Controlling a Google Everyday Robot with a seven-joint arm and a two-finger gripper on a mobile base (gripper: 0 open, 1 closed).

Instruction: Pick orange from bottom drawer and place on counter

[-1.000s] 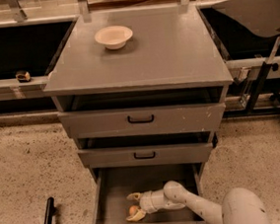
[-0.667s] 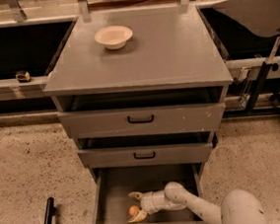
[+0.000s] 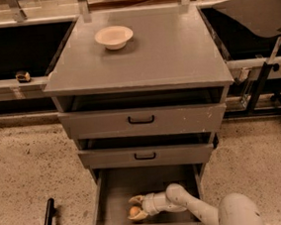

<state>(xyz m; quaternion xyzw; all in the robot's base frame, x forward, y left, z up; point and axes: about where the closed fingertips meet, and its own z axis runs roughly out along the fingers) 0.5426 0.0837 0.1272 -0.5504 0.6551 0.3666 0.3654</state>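
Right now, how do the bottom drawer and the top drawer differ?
The bottom drawer is pulled far out; the top drawer only slightly. The bottom drawer holds the orange, with the claw at it, and shows no handle; the top drawer has a black one. Both are grey.

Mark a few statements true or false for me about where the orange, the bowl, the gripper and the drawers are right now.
1. The orange lies inside the bottom drawer. True.
2. The gripper hangs over the counter. False: it is down inside the bottom drawer, right at the orange.
3. The bottom drawer is pushed shut. False: it is pulled out, with its inside showing.
4. A cream bowl sits on the counter, towards its back left. True.
5. The orange is in the bowl. False: it is in the bottom drawer, and nothing shows in the bowl.
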